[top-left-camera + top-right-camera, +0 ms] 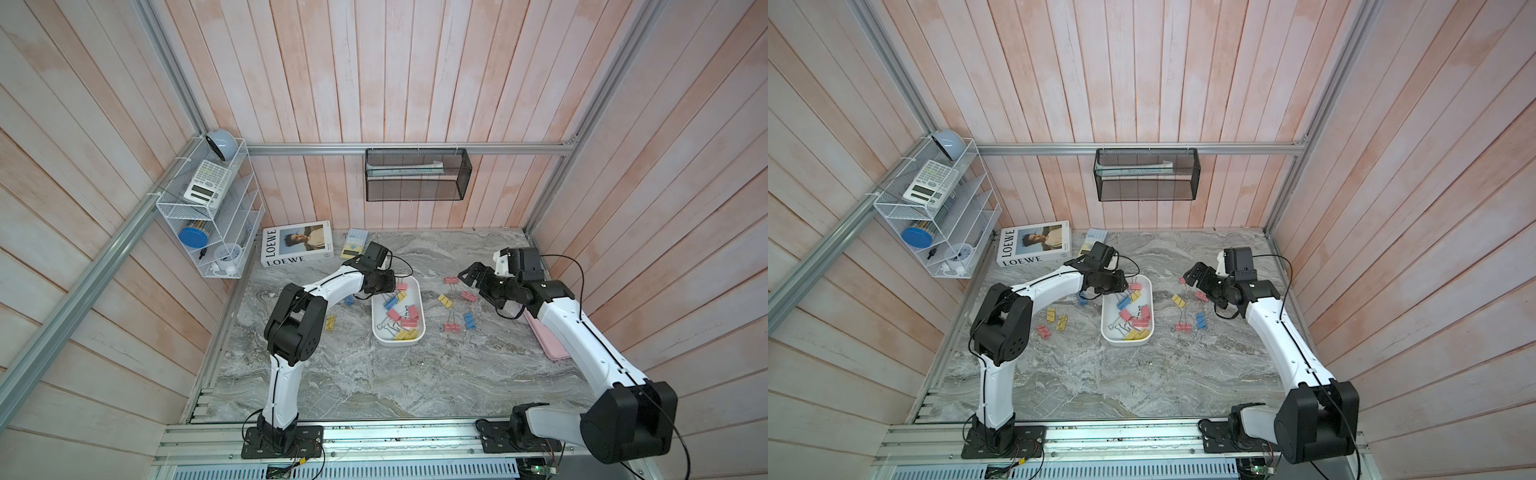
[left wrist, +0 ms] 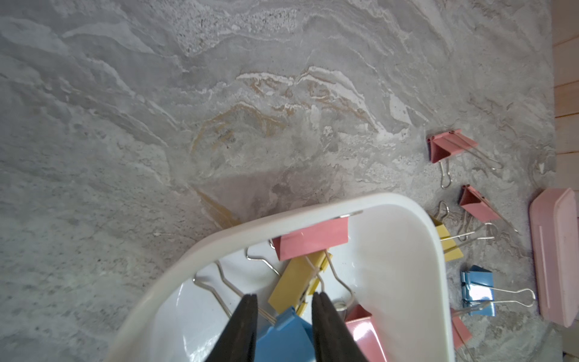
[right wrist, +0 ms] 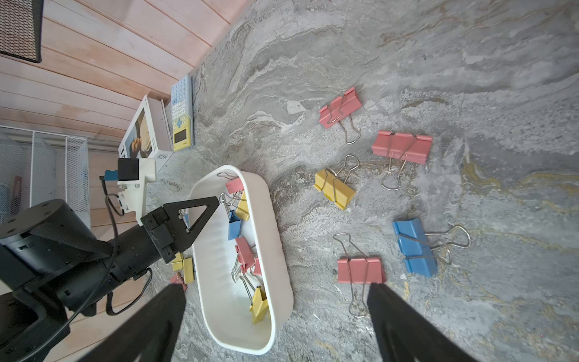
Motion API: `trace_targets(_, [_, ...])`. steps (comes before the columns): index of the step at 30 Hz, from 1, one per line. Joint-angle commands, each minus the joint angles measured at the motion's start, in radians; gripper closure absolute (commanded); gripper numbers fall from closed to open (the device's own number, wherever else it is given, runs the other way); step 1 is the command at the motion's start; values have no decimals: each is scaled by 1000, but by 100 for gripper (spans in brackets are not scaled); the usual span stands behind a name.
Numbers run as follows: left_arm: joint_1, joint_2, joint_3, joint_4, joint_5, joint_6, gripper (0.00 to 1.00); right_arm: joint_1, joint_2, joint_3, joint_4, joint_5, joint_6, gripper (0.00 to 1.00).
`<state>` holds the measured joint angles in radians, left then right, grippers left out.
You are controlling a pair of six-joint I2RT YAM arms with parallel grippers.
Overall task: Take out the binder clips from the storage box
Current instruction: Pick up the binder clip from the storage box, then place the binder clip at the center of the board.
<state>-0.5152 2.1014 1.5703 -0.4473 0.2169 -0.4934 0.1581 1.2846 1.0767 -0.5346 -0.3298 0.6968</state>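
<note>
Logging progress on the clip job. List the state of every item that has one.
storage box: upright, several binder clips still inside.
left gripper: inside the box, closing on blue clip.
right gripper: open, empty, over the table.
removed clips: lying loose on the table beside the box.

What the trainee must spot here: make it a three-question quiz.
1. True or false: the right gripper is open and empty.
2. Which clip does the left gripper straddle inside the storage box? A pink, B blue, C yellow.
3. How many binder clips lie on the table on the right gripper's side of the storage box?
Key: 1 true; 2 B, the blue binder clip; 3 five.
</note>
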Motion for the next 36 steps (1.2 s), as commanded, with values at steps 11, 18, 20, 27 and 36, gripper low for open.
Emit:
trace_targets(11, [6, 51, 44, 42, 65, 2, 89, 7, 10, 23, -51, 28, -31, 2])
trace_targets(18, [5, -33, -34, 91, 91, -50, 100, 23, 26, 27, -28, 25, -24, 2])
trace_targets(20, [3, -76, -76, 122, 102, -75, 100, 34, 34, 31, -21, 25, -22, 2])
trace_targets(27, [-6, -268, -259, 185, 114, -149, 100, 106, 79, 53, 15, 34, -13, 2])
trace_targets(36, [4, -593, -502, 146, 16, -190, 100, 246, 224, 158, 39, 64, -25, 2])
